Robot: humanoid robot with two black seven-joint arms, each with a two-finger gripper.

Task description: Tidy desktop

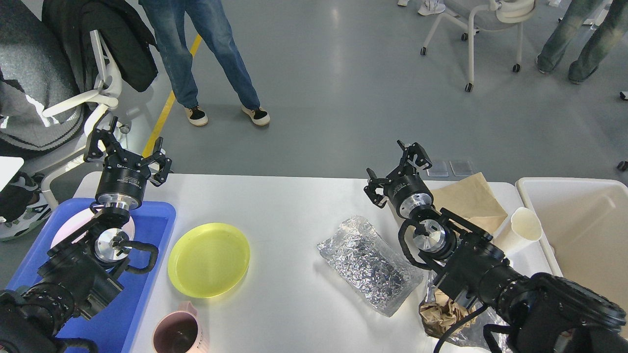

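The white desktop [289, 206] spans the lower half of the head view, with grey floor beyond its far edge. At far left, a blue plastic tray [147, 235] rests on the desktop's left end and holds a pale pink plate [73, 225], largely covered by the left arm. The left gripper [128, 153] hangs above the tray's far edge with both fingers spread wide, holding nothing. Just right of the tray lies a yellow plate [208, 259]; a pink mug [177, 333] stands near the desktop's front edge, below that plate. A crinkled silver foil bag [368, 262] lies right of centre. The right gripper [397, 171] is raised above the desktop, fingers apart and empty. Behind it lies a brown paper bag [473, 198]; a white paper cup [520, 228] lies tipped beside the arm. Crumpled brown paper [441, 316] sits under the right forearm. A cream-coloured plastic bin [579, 215] stands at far right.
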